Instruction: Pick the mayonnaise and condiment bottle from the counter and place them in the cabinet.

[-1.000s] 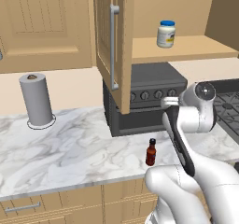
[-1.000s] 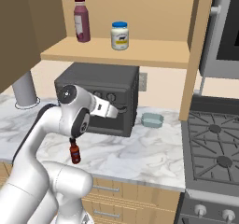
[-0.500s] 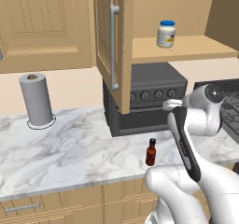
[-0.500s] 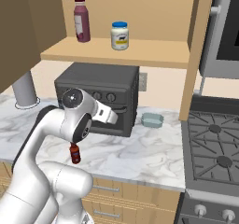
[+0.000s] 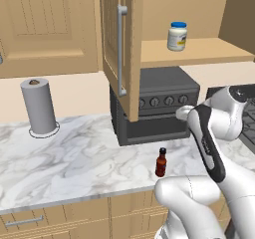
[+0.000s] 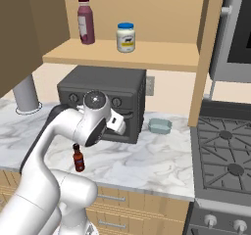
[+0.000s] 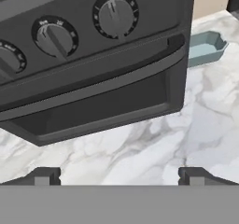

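Observation:
The mayonnaise, a squat white jar with a blue lid, stands on the shelf of the open cabinet. On the marbled counter in front of the toaster oven stands the condiment bottle, upright, small and dark with a black cap. My gripper hovers low over the counter, facing the oven's front. It is open and holds nothing. The bottle is below it and nearer the counter's front edge.
A dark toaster oven sits under the shelf. The open cabinet door hangs above its left side. A purple bottle shares the shelf. A teal dish, paper towel roll and stove flank the area.
My wrist has swung a little to the right in both base views, the hand staying near the oven's front. The jaws stay open. Jar and bottle have not moved.

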Controlling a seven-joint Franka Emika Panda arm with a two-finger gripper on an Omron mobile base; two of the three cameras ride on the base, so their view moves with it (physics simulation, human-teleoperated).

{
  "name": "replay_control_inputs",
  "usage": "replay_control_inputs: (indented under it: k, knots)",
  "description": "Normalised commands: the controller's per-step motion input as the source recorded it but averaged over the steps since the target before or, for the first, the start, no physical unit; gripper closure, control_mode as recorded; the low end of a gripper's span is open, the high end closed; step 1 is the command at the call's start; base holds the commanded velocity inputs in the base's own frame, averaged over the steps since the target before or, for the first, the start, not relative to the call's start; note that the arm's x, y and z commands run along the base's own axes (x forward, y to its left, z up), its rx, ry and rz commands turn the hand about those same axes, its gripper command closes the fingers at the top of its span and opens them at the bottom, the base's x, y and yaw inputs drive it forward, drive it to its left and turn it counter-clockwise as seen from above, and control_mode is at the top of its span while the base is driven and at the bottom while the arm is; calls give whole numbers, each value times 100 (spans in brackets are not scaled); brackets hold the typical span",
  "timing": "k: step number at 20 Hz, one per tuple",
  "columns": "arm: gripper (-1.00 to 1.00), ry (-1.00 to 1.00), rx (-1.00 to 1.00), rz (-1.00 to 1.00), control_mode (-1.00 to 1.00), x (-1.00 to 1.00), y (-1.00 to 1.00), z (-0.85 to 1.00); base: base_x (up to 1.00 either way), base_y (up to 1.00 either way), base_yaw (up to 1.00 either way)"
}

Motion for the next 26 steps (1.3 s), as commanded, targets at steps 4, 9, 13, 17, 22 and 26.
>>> replay_control_inputs:
  k: [4, 9, 13, 17, 22, 26]
  knots:
    - [-100, 12, 0, 6, -100, -8, 2, -9, 0, 0, 0]
    - [-100, 5, 0, 8, -100, -21, 14, -21, 0, 0, 0]
    - [-100, 0, 0, 9, -100, -37, 26, -31, 0, 0, 0]
    - [-100, 0, 0, 8, -100, -42, 26, -29, 0, 0, 0]
    - [-100, -1, 0, 9, -100, -41, 24, -22, 0, 0, 0]
    - [-100, -1, 0, 11, -100, -30, 19, -6, 0, 0, 0]
